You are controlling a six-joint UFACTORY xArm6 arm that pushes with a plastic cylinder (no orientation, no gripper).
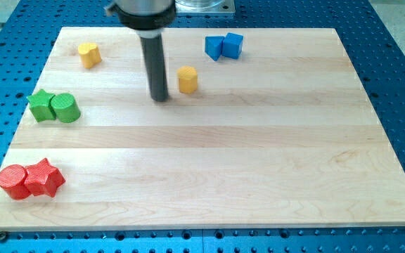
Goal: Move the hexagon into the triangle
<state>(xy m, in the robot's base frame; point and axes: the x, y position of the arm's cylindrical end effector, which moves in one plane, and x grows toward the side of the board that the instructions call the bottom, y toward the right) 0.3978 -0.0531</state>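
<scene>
Near the surface's [259, 183] top middle, my tip [159, 98] stands just left of the yellow hexagon [187, 79], a narrow gap between them. My end effector is a bare rod with nothing to spread or pinch. The blue triangle [214, 47] sits up to the view's right, touching a blue cube [233, 45]. The hexagon looks light, stiff and apt to slide or spin, so I judge a push on its lower-left side best. No writing is readable.

Our rod [157, 63] is cut off at twelve o'clock, its mount partly out of frame. The bench [223, 176] loses its five-o'clock corner at the edge. We can tell which blue block [214, 48] is the triangle: the left one.
</scene>
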